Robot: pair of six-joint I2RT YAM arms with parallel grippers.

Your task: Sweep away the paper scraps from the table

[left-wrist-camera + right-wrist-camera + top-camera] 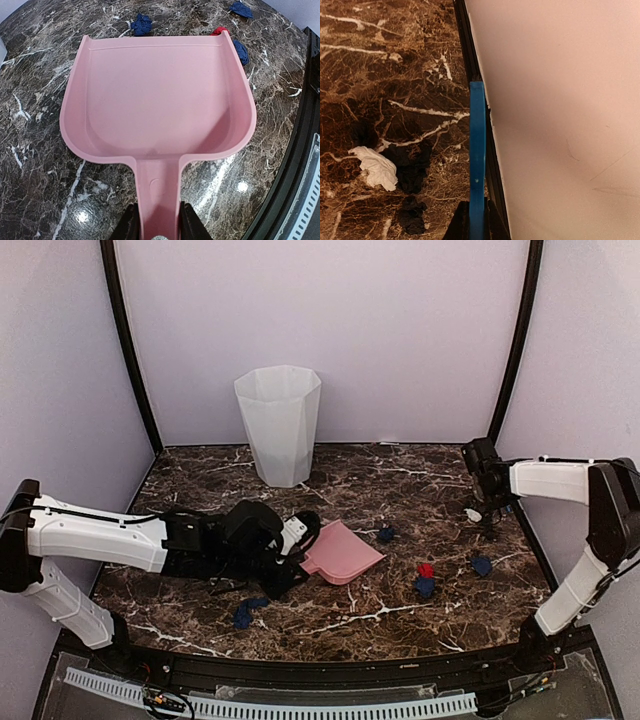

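Lying scattered on the surface, paper scraps are seen. A pink dustpan is gripped by the left hand, a blue brush by the right hand.

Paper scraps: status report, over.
Copy: left gripper shut on pink dustpan handle, right gripper shut on blue brush. Visible paper scraps loose on table, dustpan empty. Nothing between dustpan and scraps.

Left arm and right arm: white shells, black joints, thin black cables, black fingers.
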